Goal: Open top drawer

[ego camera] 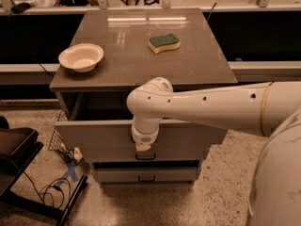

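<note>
Progress: top drawer (94,134) stands partly out, dark gap below the counter (136,60).
Gripper: gripper (142,146) at drawer's front centre; hold cannot be told.
Remaining: probably further pulling.

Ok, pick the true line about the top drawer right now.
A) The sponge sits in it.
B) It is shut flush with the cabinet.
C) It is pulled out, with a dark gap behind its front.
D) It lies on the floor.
C: the top drawer has its front forward of the cabinet top, with a dark gap showing behind it, and the gripper hangs at the middle of that front.
</note>
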{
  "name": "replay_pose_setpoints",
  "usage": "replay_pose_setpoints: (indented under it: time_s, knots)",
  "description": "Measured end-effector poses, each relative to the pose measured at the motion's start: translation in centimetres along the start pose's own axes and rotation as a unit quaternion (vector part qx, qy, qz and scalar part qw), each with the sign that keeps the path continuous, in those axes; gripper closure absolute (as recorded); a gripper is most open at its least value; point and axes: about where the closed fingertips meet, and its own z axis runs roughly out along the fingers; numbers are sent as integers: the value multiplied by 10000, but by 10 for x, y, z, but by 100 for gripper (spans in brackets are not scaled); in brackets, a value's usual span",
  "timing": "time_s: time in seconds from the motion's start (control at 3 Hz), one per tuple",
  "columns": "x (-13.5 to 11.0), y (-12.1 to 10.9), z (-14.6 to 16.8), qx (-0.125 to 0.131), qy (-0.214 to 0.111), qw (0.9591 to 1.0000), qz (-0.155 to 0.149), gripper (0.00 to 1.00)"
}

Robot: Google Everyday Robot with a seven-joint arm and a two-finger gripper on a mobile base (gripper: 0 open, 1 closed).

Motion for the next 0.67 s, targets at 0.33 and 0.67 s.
replay_pose_setpoints:
  time_s: [0.33,0.67]
  knots:
    - [0,0,0,0,0,10000,0,100]
    - [0,0,0,0,0,10000,0,100]
